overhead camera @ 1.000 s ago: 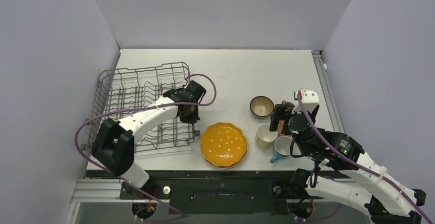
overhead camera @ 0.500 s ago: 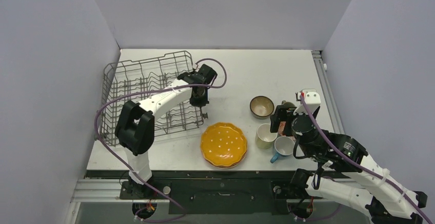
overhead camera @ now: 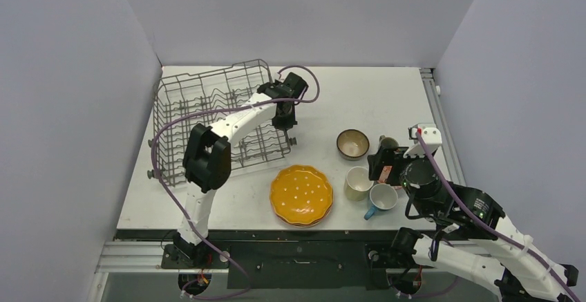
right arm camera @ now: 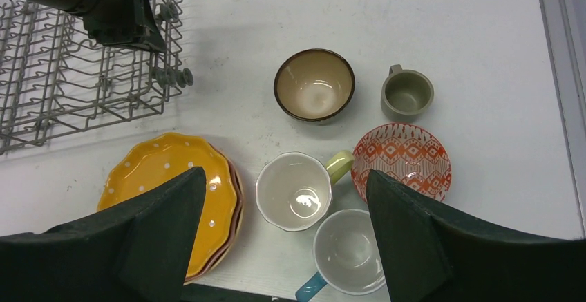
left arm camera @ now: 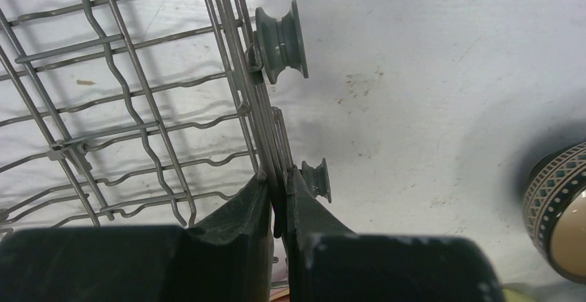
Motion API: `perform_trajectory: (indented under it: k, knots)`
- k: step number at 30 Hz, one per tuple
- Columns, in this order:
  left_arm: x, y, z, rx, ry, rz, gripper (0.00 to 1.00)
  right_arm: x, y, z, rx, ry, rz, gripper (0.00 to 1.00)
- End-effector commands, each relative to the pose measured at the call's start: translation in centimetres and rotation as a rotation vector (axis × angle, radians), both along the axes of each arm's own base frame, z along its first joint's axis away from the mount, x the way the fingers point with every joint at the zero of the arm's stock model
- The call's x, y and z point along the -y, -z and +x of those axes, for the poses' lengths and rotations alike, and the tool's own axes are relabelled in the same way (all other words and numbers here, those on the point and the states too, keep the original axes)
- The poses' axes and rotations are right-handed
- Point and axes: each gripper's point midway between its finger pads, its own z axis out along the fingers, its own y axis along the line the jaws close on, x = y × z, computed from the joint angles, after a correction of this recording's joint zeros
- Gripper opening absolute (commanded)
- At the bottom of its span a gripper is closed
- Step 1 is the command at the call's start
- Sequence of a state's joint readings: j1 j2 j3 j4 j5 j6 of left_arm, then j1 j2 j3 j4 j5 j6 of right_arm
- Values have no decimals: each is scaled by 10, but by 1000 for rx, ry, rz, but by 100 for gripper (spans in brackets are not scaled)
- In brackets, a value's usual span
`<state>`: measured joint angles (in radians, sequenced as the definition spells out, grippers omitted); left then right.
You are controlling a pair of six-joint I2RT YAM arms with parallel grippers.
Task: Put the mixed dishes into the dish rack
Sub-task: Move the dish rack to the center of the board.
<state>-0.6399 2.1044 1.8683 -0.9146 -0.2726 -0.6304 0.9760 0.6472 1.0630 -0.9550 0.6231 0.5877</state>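
While the left end effector [left arm camera: 278,202] is clenched on its right rim, the one dish rack [overhead camera: 207,115] sits farther back and rightward than a second ago. Near-right: one plate stack [overhead camera: 301,195], orange topmost; two bowls, the brown bowl [right arm camera: 314,84] and orange-patterned bowl [right arm camera: 401,160]; three mugs, the yellow-handled mug [right arm camera: 294,190], blue-handled mug [right arm camera: 347,252], grey mug [right arm camera: 408,93]. Above them, right end effector [right arm camera: 283,174] released. White desk [overhead camera: 359,95], lilac walls [overhead camera: 276,19].

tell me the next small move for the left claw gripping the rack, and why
Probably open the left claw and back it off. It is shut on the side rim wire of the dish rack, which holds nothing, while the orange plate and pale-yellow mug sit on the table, not yet loaded.
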Motion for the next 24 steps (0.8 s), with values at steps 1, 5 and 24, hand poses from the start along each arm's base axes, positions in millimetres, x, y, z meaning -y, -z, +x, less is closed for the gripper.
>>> perform_trajectory:
  k: [1, 5, 24]
  knots:
    - [58, -56, 22, 148, 106, -144, 0, 4, -6, -2, 25, -1, 20, 81]
    - [77, -56, 25, 151, 113, -166, 0, 8, -8, -5, 27, -2, 26, 81]
    - [164, -58, 30, 177, 223, -338, 0, 24, -13, -14, 39, 1, 25, 82]
